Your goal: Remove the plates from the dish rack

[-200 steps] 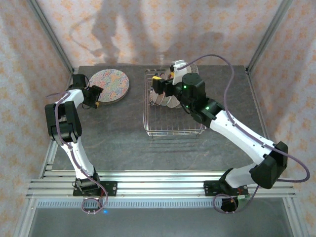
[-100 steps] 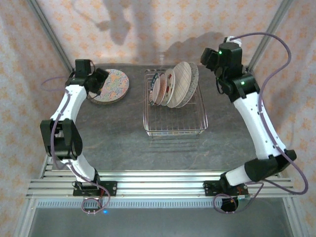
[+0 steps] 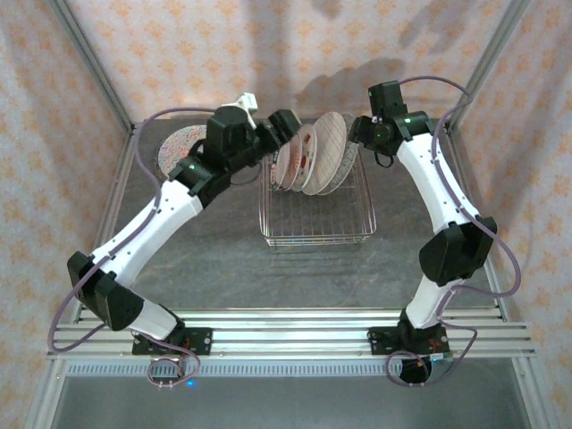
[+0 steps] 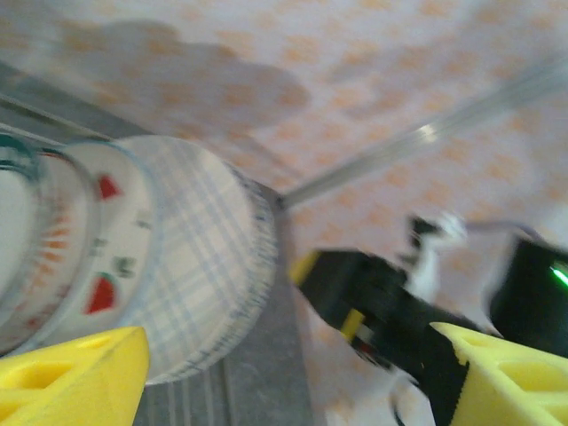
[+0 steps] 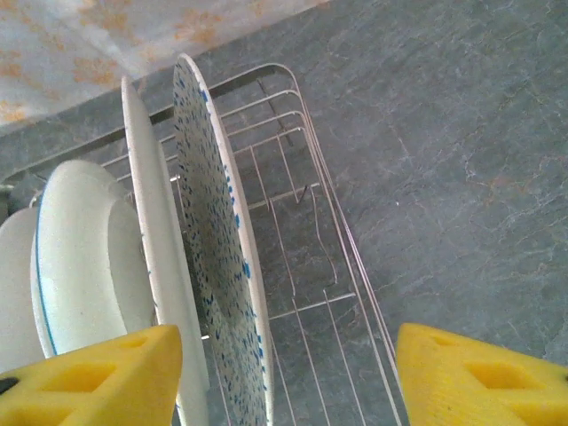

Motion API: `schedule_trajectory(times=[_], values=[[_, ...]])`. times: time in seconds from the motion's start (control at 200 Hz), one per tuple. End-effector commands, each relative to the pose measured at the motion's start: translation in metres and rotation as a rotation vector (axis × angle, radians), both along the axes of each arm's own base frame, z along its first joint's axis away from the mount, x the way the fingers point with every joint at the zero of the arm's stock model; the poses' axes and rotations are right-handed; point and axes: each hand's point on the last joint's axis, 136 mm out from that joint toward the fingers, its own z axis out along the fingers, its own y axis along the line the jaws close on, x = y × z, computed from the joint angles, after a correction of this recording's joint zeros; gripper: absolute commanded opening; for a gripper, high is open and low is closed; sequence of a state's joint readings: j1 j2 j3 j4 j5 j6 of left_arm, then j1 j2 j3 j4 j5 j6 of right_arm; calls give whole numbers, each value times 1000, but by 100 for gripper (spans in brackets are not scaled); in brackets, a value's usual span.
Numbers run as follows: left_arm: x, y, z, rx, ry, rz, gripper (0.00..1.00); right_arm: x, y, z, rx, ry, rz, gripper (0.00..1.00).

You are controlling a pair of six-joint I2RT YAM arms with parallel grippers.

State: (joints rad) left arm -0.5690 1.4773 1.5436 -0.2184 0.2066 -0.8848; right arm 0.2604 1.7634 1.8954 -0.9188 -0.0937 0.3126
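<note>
The dish rack (image 3: 317, 222) stands mid-table with several plates upright at its far end. From the right they are a speckled plate (image 3: 351, 136), a purple plaid plate (image 3: 329, 150) and a red-patterned plate (image 3: 307, 161). My left gripper (image 3: 288, 125) is open at the left of the row. Its wrist view is blurred and looks across the plaid plate (image 4: 204, 257) and red-patterned plate (image 4: 93, 257) to the right gripper (image 4: 377, 302). My right gripper (image 3: 362, 134) is open at the right of the row. Its fingers (image 5: 98, 377) straddle the speckled plate's (image 5: 213, 266) edge and the rack's wires (image 5: 328, 231), holding nothing.
A pastel floral plate (image 3: 175, 143) lies flat at the back left of the table, partly under my left arm. Metal frame posts (image 3: 98, 76) and patterned walls close in the back and sides. Bare grey tabletop (image 3: 268, 277) lies in front of the rack.
My left arm swung from the floral plate across to the rack's left side. My right gripper dropped from over the rack's middle to the rack's right end.
</note>
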Motion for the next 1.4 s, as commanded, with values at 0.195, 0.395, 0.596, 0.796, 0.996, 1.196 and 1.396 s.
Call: schedule_trajectory(times=[0.195, 0.395, 0.596, 0.796, 0.996, 1.196, 1.396], values=[[-23, -19, 21, -30, -146, -30, 81, 14, 7, -5, 76, 46, 80, 47], [-34, -23, 34, -21, -201, -52, 81, 25, 11, -13, 109, 83, 119, 44], [-41, -30, 36, 0, -220, -66, 82, 36, 16, -22, 119, 99, 135, 39], [-42, -31, 39, 7, -224, -69, 82, 42, 20, -28, 126, 113, 150, 32], [-41, -31, 38, 6, -223, -71, 82, 43, 24, -34, 141, 125, 160, 26], [-40, -33, 38, 6, -224, -73, 82, 45, 25, -41, 143, 138, 163, 24], [-39, -35, 37, 7, -223, -79, 83, 48, 28, -43, 153, 137, 169, 16]])
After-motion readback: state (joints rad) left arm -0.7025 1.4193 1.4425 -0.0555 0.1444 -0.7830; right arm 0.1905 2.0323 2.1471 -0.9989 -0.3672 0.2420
